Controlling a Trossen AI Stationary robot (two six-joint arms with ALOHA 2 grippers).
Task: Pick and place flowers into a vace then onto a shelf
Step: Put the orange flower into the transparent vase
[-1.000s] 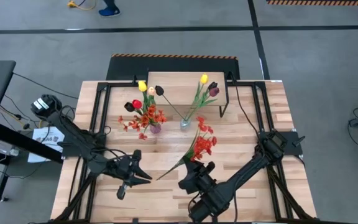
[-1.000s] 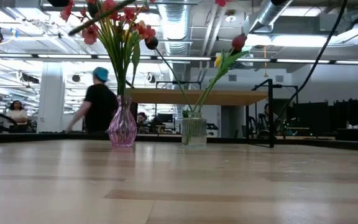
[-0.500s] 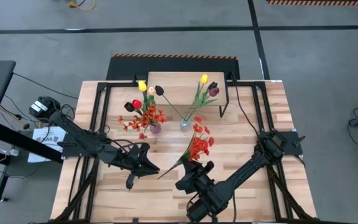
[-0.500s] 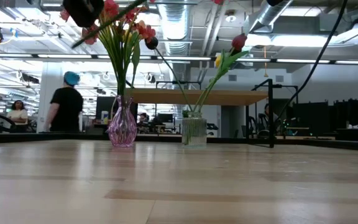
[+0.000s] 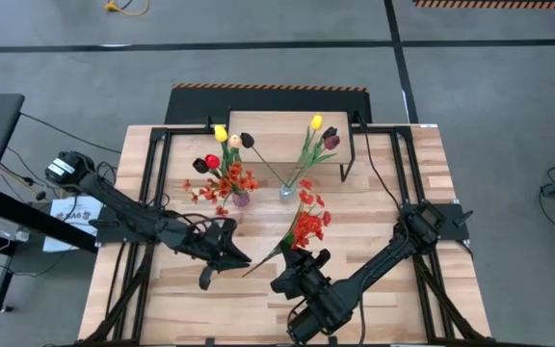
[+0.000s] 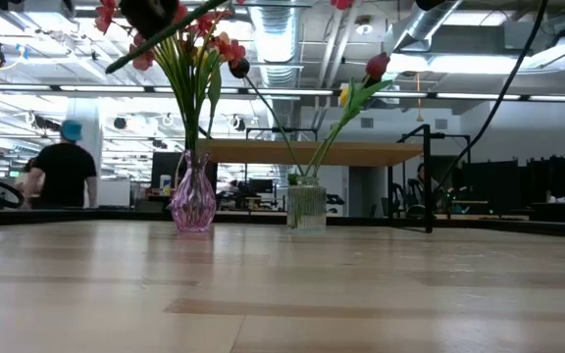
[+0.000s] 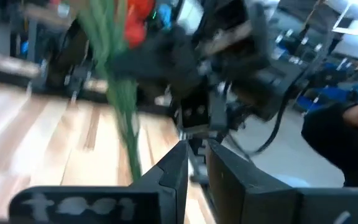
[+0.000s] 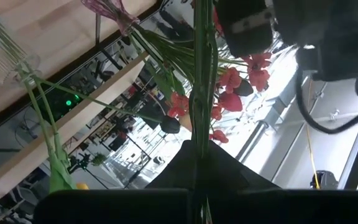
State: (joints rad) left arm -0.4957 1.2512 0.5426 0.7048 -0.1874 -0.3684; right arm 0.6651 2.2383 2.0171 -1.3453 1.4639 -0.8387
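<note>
Right gripper (image 5: 300,260): we see it clenched on the orange-red spray's stem (image 5: 279,252), above the table's front | left gripper (image 5: 235,258): fingers nearly together, empty, beside the stem's lower end | shelf (image 5: 277,125): behind both vases.

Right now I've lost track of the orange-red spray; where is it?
High view: orange-red spray hangs mid-table, stem pinched in the right gripper, just before the clear vase.

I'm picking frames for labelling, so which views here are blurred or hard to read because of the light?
Left wrist view: motion-smeared, the green stem and the dark machinery behind it soft. Right wrist view: bright backlight turns the right gripper and the orange-red spray dark. Low view: sharp on the pink vase, with ceiling lights glaring. High view: evenly lit, crisp.
</note>
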